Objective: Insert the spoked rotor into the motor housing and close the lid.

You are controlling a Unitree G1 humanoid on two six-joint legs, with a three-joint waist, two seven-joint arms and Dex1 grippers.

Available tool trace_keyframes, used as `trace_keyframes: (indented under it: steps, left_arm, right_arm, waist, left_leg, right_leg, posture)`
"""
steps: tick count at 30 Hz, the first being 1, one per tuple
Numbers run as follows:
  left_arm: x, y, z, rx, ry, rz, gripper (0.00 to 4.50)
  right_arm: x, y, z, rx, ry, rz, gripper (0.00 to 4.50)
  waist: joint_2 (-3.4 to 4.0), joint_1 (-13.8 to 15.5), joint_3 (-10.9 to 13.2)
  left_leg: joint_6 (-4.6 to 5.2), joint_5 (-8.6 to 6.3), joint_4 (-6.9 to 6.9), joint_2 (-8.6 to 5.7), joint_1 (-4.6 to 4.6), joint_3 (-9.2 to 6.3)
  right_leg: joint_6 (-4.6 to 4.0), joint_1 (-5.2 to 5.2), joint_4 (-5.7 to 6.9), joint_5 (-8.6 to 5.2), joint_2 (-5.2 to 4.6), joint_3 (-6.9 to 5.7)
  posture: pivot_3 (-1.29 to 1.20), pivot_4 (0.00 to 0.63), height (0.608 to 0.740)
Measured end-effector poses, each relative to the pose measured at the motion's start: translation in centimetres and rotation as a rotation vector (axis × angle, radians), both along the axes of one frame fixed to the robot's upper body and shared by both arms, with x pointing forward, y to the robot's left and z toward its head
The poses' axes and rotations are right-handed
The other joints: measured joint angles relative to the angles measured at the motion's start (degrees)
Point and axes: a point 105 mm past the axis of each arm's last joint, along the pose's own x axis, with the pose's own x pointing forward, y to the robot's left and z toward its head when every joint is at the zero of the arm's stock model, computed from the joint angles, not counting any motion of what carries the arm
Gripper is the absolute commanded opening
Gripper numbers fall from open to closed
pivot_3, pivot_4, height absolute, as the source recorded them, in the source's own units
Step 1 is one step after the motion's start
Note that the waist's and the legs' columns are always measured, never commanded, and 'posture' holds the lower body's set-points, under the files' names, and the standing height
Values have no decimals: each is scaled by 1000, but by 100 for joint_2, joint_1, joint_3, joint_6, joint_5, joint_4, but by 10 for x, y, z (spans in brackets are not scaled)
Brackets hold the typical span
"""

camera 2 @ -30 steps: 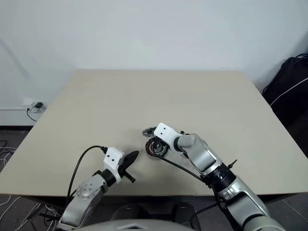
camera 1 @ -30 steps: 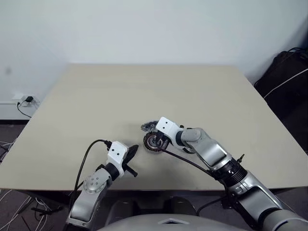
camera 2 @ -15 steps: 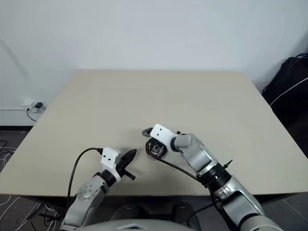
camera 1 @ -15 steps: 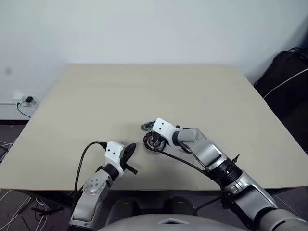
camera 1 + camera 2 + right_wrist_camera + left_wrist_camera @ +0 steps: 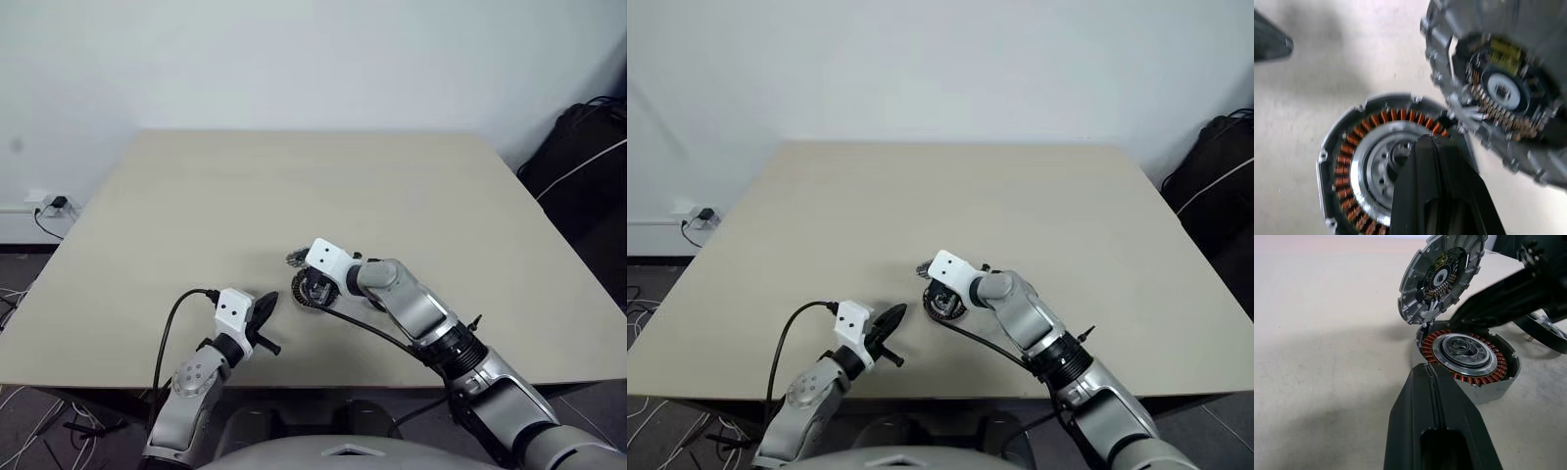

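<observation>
The motor housing (image 5: 1467, 354), a round puck with a copper winding ring, lies open on the table. The lid (image 5: 1442, 276) stands tilted on edge at the housing's far rim, its inner face toward me. My right gripper (image 5: 1432, 143) is shut, its tip low over the housing's centre just below the raised lid (image 5: 1498, 93). Its fingers hold nothing that I can see. My left gripper (image 5: 1429, 371) is shut and empty, pointing at the housing's near rim from a short gap away. A dark thin ring, the spoked rotor (image 5: 1547, 330), lies on the table behind the right fingers, partly hidden.
The beige table (image 5: 294, 186) stretches wide beyond the parts. A black cable (image 5: 171, 328) loops along my left arm near the table's front edge. A black bag (image 5: 583, 147) lies on the floor past the table's right side.
</observation>
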Motion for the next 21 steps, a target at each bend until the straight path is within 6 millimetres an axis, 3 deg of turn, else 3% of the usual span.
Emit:
trace_keyframes:
  steps: [21]
  left_arm:
    - [0, -3, -6, -4, 21, -3, 0]
  right_arm:
    - [-9, 12, -5, -9, 25, 60, 21]
  waist:
    - [1, -2, 2]
  left_leg:
    - [0, 0, -1, 0, -2, 0]
  right_leg:
    - [0, -3, 0, 0, 0, 0]
  posture:
    - [0, 0, 740]
